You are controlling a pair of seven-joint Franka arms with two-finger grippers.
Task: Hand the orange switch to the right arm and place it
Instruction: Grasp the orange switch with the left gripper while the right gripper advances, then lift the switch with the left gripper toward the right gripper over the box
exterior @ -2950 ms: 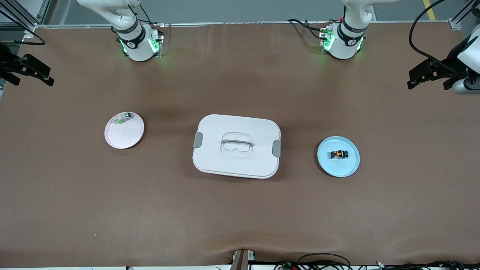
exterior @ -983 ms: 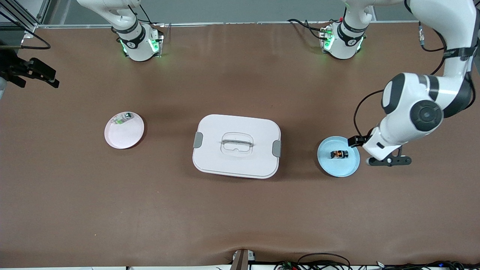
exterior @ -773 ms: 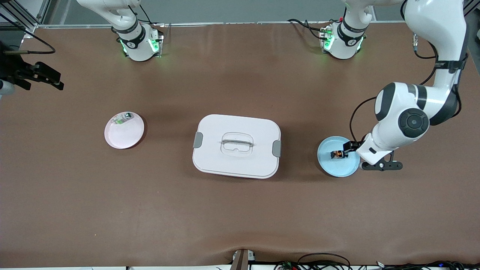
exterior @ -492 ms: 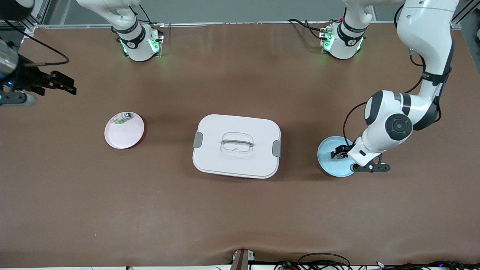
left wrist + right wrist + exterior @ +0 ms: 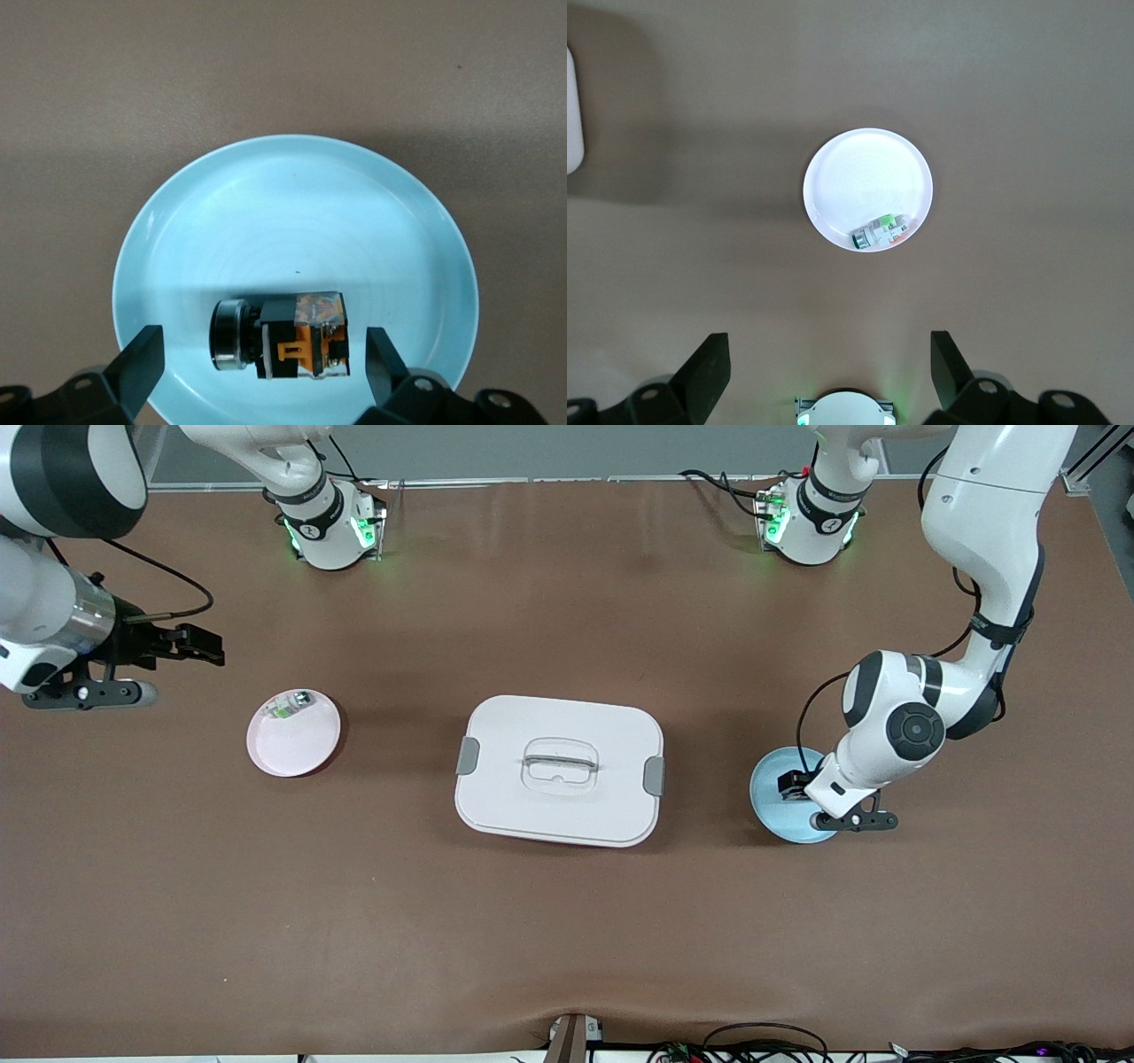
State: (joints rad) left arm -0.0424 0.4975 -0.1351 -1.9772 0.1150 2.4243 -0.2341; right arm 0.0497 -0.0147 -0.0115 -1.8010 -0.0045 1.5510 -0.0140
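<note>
Fingers spread wide, the left gripper [image 5: 257,372] hangs over the blue plate [image 5: 292,204], straddling the orange switch [image 5: 282,336], which lies on its side in the plate toward the left arm's end of the tabletop [image 5: 567,921]. The right gripper [image 5: 182,646] hovers released over bare tabletop near the pink plate [image 5: 297,746].

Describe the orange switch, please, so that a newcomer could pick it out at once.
Start from the white lidded box mid-table and look toward the left arm's end to the light blue plate. The orange switch lies on it, between the open fingers of the left gripper. It is black with an orange band, unlike the whitish-green part on the pink plate.
</note>
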